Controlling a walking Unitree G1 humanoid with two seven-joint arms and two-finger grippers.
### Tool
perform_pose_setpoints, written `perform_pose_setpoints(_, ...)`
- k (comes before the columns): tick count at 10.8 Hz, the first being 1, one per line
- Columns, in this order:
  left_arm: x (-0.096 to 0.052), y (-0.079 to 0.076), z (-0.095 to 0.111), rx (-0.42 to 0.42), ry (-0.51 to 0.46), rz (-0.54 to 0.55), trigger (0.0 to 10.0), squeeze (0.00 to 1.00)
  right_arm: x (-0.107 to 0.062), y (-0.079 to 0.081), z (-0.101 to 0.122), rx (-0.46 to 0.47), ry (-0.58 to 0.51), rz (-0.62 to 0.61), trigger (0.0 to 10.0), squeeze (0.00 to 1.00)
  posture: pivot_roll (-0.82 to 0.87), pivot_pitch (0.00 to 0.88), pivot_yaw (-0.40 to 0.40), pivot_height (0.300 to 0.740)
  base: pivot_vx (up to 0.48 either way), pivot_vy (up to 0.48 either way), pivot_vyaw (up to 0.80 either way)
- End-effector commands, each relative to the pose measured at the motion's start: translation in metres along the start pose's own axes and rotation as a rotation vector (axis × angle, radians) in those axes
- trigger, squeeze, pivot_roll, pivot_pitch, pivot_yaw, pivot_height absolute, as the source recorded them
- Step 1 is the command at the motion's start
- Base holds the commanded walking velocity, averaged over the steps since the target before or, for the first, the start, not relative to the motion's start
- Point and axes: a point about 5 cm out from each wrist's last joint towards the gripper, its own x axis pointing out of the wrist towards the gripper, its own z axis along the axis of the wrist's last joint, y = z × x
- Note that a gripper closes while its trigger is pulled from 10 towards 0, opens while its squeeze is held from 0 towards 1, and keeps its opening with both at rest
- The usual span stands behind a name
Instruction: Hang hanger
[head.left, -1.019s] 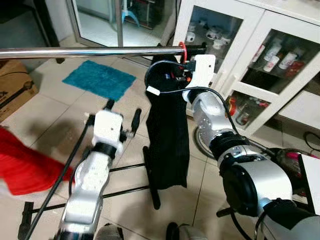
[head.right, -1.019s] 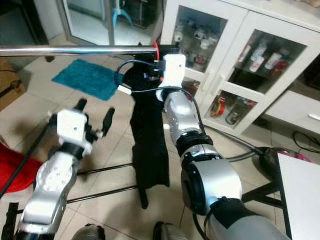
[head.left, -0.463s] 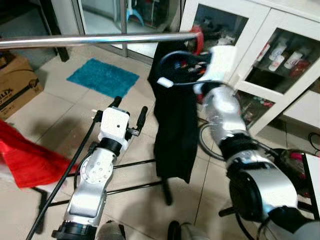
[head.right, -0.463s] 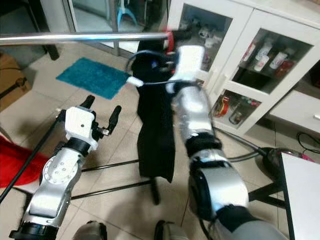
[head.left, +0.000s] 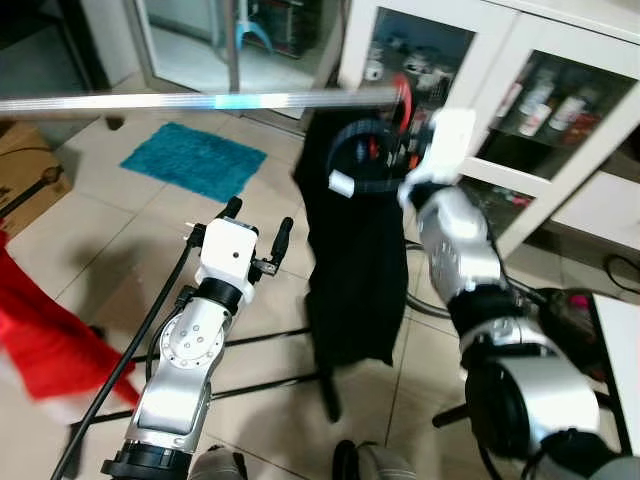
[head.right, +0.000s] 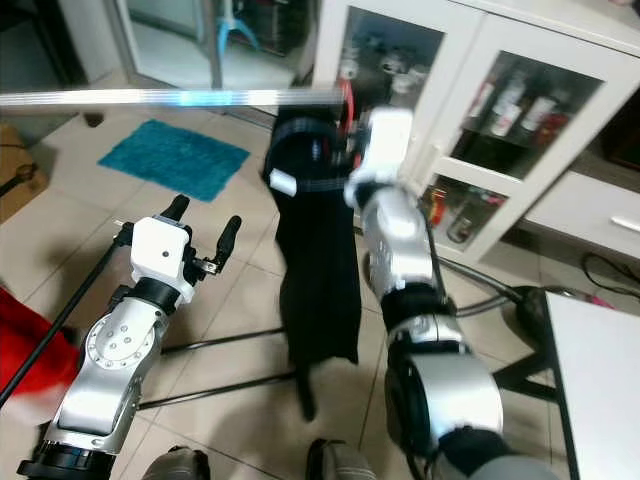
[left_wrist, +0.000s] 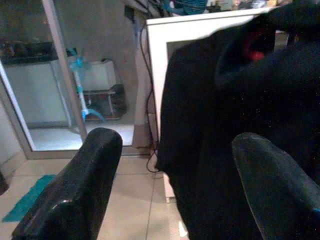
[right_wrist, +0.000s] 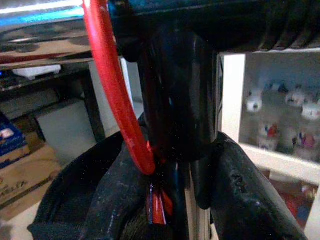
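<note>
Now my right gripper (right_wrist: 170, 150), clamped on the red plastic hanger (right_wrist: 112, 100) w/ black garment (head.left: 350, 260), should drop its hook squarely over the silver metal rail (head.left: 190, 100); left gripper (head.left: 255, 222) idles open.

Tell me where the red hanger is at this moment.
In the left eye view the red hanger is at the right end of the metal rail, above the black garment, by the right gripper.

Glossy red plastic hanger (right_wrist: 112, 85); matt black cloth (head.left: 355, 270).
</note>
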Motion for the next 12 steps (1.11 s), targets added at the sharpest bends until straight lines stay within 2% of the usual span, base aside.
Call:
perform_pose_setpoints(1,0.001,-0.004,0.0,-0.004,-0.004,-0.022,10.0,0.0,0.005,0.011,0.008,0.041,-0.039,0.047,0.0,0.0,0.04,0.073,-0.069,0.74,0.0,0.0,0.0)
perform_pose_setpoints(3,0.001,-0.003,0.0,-0.002,-0.004,-0.021,10.0,0.0,0.001,0.017,-0.002,0.059,-0.005,0.049,0.0,0.0,0.04,0.074,-0.072,0.74,0.0,0.0,0.0)
perform_pose_setpoints(4,0.001,-0.003,0.0,0.0,-0.004,-0.023,10.0,0.0,0.001,0.015,-0.002,0.039,0.001,0.01,3.8,0.0,0.04,0.074,-0.072,0.74,0.0,0.0,0.0)
perform_pose_setpoints(5,0.001,-0.004,0.0,0.003,-0.004,-0.026,10.0,0.0,0.0,0.016,0.004,0.069,-0.031,0.009,10.0,1.0,0.04,0.077,-0.069,0.74,0.0,0.0,0.0)
perform_pose_setpoints(8,0.0,-0.004,-0.001,0.014,0.0,-0.034,10.0,0.0,-0.009,0.011,0.005,0.055,-0.037,-0.003,10.0,1.0,0.03,0.078,-0.068,0.74,0.0,0.0,0.0)
perform_pose_setpoints(12,-0.002,-0.006,-0.002,0.03,-0.002,-0.049,10.0,0.0,-0.034,0.011,0.013,-0.052,-0.085,0.013,10.0,1.0,0.02,0.064,-0.076,0.74,0.0,0.0,0.0)
